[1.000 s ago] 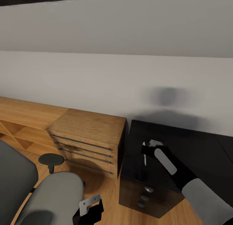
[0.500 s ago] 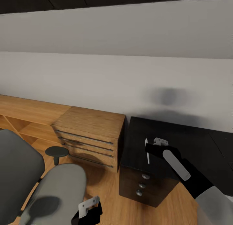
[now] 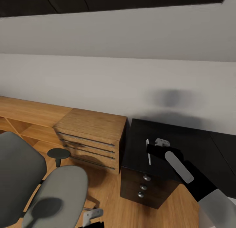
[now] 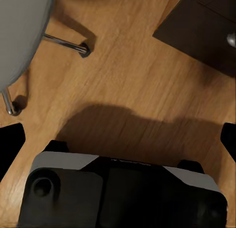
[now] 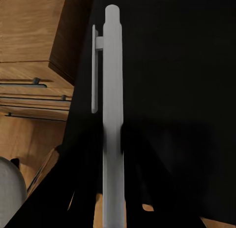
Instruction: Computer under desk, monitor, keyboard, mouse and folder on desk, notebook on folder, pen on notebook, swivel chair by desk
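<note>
Room: a plain pale wall fills the head view's upper half, with a dark strip of ceiling along the 12 o'clock edge.
Floor: warm wooden boards run under everything; the left wrist view shows them bare, with a broad shadow across them.
Desk: the glossy black desk sits at 4 o'clock against the wall, its end drawers carrying silver knobs.
Cabinet: a light wooden drawer cabinet stands just beside the desk's end, at 8 o'clock from the centre; a low wooden shelf unit runs on toward 9 o'clock.
Swivel chair: grey padded swivel chair at 7 o'clock, on the floor, apart from the desk; a chrome leg with castor shows in the left wrist view.
Pen: the silvery-white pen is held above the desk's end; close up it stands over the black top.
Right gripper: right gripper clamped on the pen.
Left gripper: left gripper low at 6 o'clock, beside the chair seat; fingertips spread wide, holding nothing.
</note>
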Robot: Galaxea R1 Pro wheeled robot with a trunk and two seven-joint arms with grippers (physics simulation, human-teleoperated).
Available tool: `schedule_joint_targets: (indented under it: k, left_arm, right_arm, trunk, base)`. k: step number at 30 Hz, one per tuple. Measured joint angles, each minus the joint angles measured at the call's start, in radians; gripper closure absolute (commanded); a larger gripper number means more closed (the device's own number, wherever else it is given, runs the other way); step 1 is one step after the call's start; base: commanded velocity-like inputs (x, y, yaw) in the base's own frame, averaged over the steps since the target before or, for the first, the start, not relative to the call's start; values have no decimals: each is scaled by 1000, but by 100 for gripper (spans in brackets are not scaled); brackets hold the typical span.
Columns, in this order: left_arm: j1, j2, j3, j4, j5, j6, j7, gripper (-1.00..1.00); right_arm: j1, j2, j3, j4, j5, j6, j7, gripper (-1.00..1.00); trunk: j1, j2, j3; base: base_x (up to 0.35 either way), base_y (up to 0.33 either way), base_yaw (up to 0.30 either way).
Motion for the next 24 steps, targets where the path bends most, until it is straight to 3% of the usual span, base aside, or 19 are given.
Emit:
schedule_joint_targets:
  k: [3, 7, 11, 24]
  left_arm:
    - [-37, -1, 15, 65, 10, 33, -23, -100]
    - [-53, -3, 16, 105, 11, 35, -25, -100]
    - [-96, -6, 16, 198, 11, 33, -25, -100]
    - [-128, -8, 17, 266, 9, 26, -24, -100]
  right_arm:
    - [0, 0, 0, 0, 0, 0, 0, 100]
    - [0, -1, -1, 0, 1, 0, 0, 100]
    - [0, -5, -5, 6, 3, -4, -2, 100]
    - [0, -54, -134, 62, 1, -4, -2, 100]
  trunk:
    - [-11, 21, 9]
    - [-27, 49, 22]
    - [-42, 77, 36]
    - [-92, 168, 84]
  base:
    - [0, 0, 0]
    - [0, 0, 0]
    - [0, 0, -90]
    - [0, 0, -242]
